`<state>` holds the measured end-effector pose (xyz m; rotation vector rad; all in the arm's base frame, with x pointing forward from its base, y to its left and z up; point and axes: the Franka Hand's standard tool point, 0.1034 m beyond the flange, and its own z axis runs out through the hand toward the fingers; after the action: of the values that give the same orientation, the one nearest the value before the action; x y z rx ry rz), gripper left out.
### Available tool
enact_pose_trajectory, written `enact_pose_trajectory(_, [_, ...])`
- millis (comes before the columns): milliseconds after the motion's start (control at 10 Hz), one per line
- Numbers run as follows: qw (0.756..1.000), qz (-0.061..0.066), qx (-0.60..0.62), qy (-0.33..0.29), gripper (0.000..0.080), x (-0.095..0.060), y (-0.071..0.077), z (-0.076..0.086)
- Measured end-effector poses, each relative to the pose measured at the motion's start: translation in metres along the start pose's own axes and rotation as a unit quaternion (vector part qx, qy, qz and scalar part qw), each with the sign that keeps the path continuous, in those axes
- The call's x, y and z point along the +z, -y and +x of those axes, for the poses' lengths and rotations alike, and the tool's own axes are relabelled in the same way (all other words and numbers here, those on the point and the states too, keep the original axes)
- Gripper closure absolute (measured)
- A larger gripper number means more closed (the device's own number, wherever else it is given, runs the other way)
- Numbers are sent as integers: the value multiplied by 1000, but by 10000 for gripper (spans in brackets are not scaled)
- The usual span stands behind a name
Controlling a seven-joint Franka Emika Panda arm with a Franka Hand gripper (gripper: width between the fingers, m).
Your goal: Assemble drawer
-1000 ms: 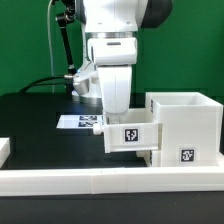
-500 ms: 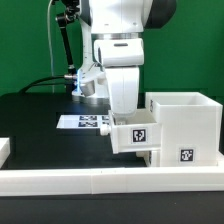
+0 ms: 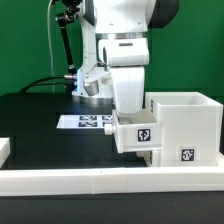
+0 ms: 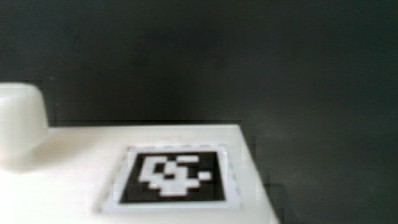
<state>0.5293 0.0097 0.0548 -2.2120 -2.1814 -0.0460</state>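
Seen in the exterior view, from that view's left to its right. At the far left edge, a small white block (image 3: 5,148) resting on the black bench (image 3: 35,125). Along the front, a long low white rail (image 3: 100,180) spanning the whole width. Behind it, near the middle, the marker board (image 3: 88,122), flat on the bench, with black-and-white tags showing. Further back, a black cable and stand against a green backdrop.

Just right of centre, the white robot arm (image 3: 125,40) reaching straight down. Pincer (image 3: 128,108) hidden between the arm's lower body and the small tray (image 3: 137,135) beneath it; fingers not visible, so cannot tell whether closed on the tray or parted. Tray white, box-shaped, with a square tag on its near face, directly under the arm, held level, its right side touching or overlapping the housing's open side; whether resting on the bench or lifted, cannot tell.

At the right, the tall cube-shaped housing (image 3: 185,125) of the drawer, white, open at the top, standing upright just behind the rail, a square tag low on its near face.

In the wrist view, blurred: a white flat surface (image 4: 107,150) bearing a square tag (image 4: 173,178), a rounded white part (image 4: 18,120) beside it, dark bench beyond.
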Motion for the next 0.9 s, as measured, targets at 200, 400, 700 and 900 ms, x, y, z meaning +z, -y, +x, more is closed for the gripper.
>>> enact_pose_trajectory(200, [1000,0,2,0,755,0,0,-1])
enact_pose_trajectory(400, [1000,1,2,0,535,1,1,-1])
enact_pose_trajectory(700, [1000,1,1,1,212,-2,3,-1])
enact_pose_trajectory(900, [1000,-2,1,4,169,-12,0,-1])
